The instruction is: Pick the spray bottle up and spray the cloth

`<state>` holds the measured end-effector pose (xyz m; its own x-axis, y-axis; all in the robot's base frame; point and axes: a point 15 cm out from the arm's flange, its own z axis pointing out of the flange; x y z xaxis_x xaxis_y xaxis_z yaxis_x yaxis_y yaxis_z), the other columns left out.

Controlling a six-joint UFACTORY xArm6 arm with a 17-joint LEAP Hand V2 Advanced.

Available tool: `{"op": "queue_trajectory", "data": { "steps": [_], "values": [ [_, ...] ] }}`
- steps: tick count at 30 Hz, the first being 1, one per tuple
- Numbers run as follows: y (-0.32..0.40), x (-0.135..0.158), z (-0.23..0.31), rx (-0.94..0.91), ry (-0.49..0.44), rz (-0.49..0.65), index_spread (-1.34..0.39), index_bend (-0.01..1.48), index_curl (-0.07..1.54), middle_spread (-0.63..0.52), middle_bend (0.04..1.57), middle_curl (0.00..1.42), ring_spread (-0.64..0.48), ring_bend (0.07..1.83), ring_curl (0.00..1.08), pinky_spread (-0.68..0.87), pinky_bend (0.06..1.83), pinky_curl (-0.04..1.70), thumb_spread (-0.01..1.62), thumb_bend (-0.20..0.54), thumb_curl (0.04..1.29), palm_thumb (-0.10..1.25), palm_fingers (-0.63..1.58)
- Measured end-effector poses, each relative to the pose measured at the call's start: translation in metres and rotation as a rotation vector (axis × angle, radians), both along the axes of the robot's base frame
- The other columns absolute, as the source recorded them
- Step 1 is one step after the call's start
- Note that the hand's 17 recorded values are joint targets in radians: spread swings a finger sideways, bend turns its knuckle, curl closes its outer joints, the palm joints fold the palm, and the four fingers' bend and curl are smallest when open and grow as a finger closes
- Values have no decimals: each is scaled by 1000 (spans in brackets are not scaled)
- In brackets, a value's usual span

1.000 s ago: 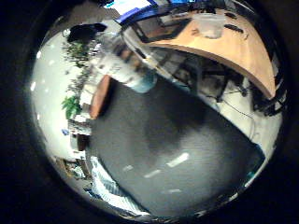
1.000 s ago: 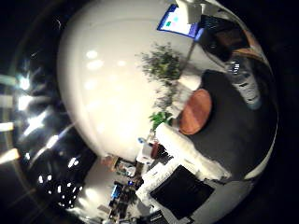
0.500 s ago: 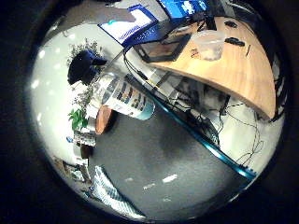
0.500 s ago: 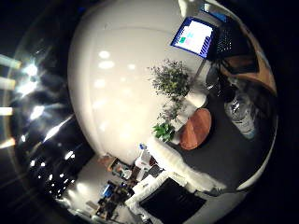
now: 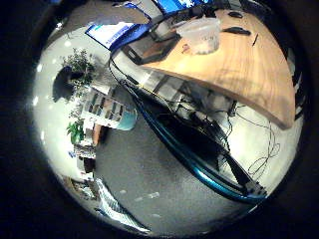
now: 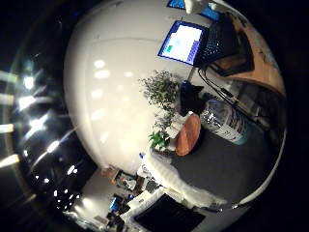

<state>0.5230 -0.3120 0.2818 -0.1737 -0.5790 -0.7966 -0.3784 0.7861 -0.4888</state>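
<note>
While no part of the hand shows, so finger state cannot be told, the spray bottle (image 5: 108, 110) sits left of centre in the little-finger view, on a dark tabletop (image 5: 149, 184) beside a wooden desk (image 5: 249, 64) carrying a clear tub (image 5: 202, 36). Cloth not seen.

Tan wooden desk (image 5: 249, 64) — dark grey tabletop (image 5: 149, 174)

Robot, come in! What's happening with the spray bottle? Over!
Hand: fingers not in view. Bottle standing on the dark tabletop. Cloth not seen. Wooden desk close by.
</note>
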Motion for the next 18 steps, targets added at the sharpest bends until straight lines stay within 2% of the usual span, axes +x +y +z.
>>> {"op": "queue_trajectory", "data": {
  "steps": [12, 18],
  "values": [
    [14, 50, 13, 2, -50, 50, -250, 170, 319, -32, 190, 351, 159, 519, 219, 489, 1036, 75, 959, -31, 337, 376, 135],
    [11, 63, 7, 19, -57, 55, -213, 165, 316, 39, 185, 339, 193, 508, 224, 494, 1060, 95, 948, -34, 333, 345, 95]
  ]
}}
